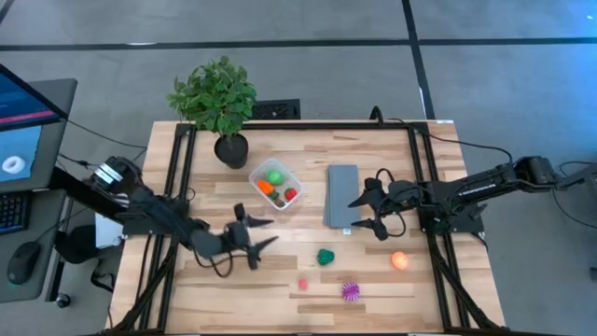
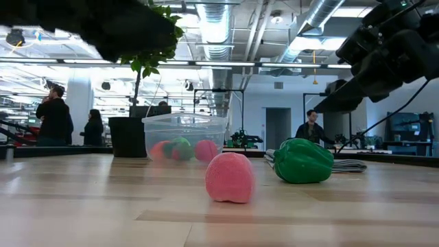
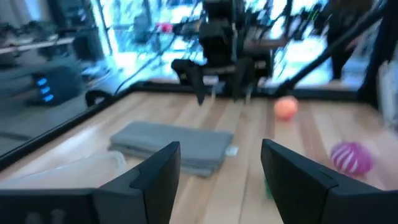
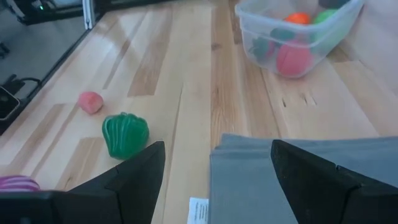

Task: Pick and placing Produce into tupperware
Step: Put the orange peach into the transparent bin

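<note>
The clear tupperware (image 1: 275, 185) sits near the table's middle, holding a green ball, an orange piece and red pieces; it also shows in the low view (image 2: 184, 138) and right wrist view (image 4: 298, 34). On the wood lie a dark green piece (image 1: 325, 256) (image 4: 125, 134), a pink piece (image 1: 303, 283) (image 2: 230, 177), an orange ball (image 1: 399, 260) (image 3: 285, 107) and a spiky purple ball (image 1: 351, 290) (image 3: 352, 157). My left gripper (image 1: 259, 234) hovers open left of the green piece, holding nothing. My right gripper (image 1: 369, 213) is open above the grey slab's right edge, also holding nothing.
A flat grey slab (image 1: 341, 195) lies right of the tupperware. A potted plant (image 1: 220, 103) stands at the far left of the table. Black rails (image 1: 177, 177) run along both sides. People stand in the room behind (image 2: 53, 115).
</note>
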`<state>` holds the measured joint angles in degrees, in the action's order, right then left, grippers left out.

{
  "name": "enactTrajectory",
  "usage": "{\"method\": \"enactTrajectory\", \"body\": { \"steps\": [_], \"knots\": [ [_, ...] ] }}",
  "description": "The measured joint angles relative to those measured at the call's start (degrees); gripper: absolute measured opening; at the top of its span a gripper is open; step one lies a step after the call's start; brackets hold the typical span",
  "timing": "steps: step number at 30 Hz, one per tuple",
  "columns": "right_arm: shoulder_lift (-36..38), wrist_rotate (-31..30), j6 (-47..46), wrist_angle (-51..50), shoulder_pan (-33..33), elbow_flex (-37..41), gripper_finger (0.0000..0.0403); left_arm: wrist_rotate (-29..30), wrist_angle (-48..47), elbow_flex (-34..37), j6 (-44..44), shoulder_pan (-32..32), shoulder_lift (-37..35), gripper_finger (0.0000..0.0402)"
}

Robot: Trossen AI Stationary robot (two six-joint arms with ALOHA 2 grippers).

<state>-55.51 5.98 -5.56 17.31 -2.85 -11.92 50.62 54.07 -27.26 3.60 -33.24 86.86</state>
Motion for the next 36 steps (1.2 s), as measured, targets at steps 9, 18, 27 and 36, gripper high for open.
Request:
{"method": "enactTrajectory", "body": {
  "steps": [9,18,27,36],
  "knots": [
    [0.0,0.0,-2.8,3.3,-2.0,0.0,0.0317,-17.0,23.1,13.8,-2.6,6.2,-1.3,0.0213],
    [0.0,0.0,-3.0,6.1,-3.9,0.0,0.0317,-8.4,21.7,14.1,-7.7,7.0,-1.2,0.0213],
    [0.0,0.2,-6.3,4.2,-3.8,-0.5,0.0317,-7.1,17.7,14.1,-5.4,7.0,-1.2,0.0213],
    [0.0,-2.1,-14.4,-33.1,-9.3,-16.3,0.0317,-21.2,12.9,14.0,-8.7,7.1,-1.1,0.0213]
  ]
}}
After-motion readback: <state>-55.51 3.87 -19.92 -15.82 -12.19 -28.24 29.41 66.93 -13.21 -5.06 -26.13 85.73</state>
